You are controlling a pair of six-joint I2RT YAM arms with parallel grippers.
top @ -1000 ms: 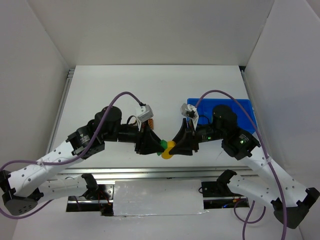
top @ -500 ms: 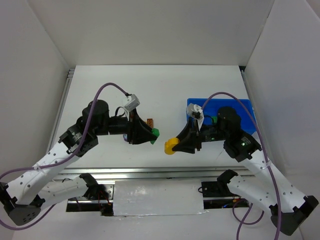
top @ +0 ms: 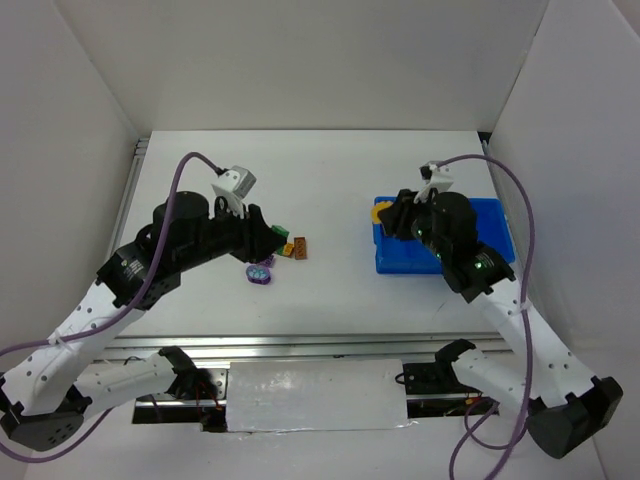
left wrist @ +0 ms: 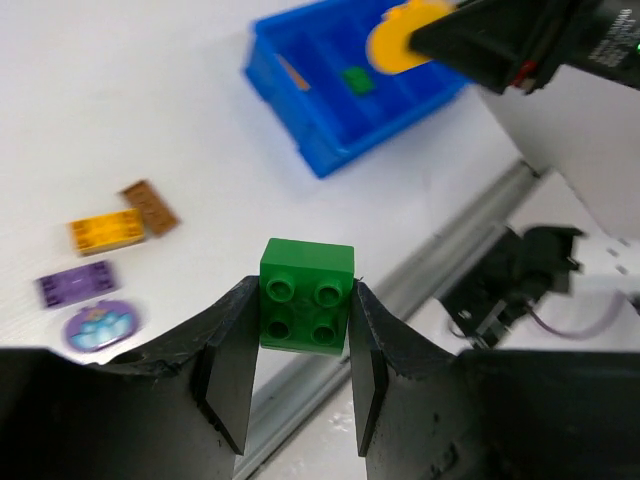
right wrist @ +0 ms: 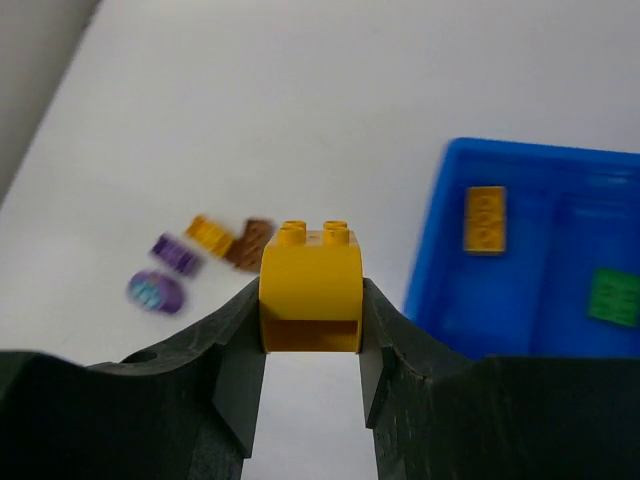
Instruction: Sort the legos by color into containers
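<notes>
My left gripper [left wrist: 305,312] is shut on a green brick [left wrist: 307,294], held above the table left of centre; the brick also shows in the top view [top: 281,233]. My right gripper [right wrist: 311,312] is shut on a yellow brick [right wrist: 311,285], held over the far left corner of the blue tray [top: 400,262] in the top view [top: 383,212]. The tray [right wrist: 440,290] holds a flat orange brick [right wrist: 485,219] and a green brick [right wrist: 613,297] in separate compartments. On the table lie an orange brick [left wrist: 106,231], a brown brick [left wrist: 149,207], a purple brick [left wrist: 78,284] and a round purple piece [left wrist: 100,327].
The loose bricks lie in a cluster [top: 280,256] just under my left gripper. A metal rail [top: 320,345] runs along the table's near edge. White walls close in the table on the left, back and right.
Both grippers have drawn apart from the near middle. The left has moved back and left with the green brick. The right has moved back and right to the tray with the yellow brick.
</notes>
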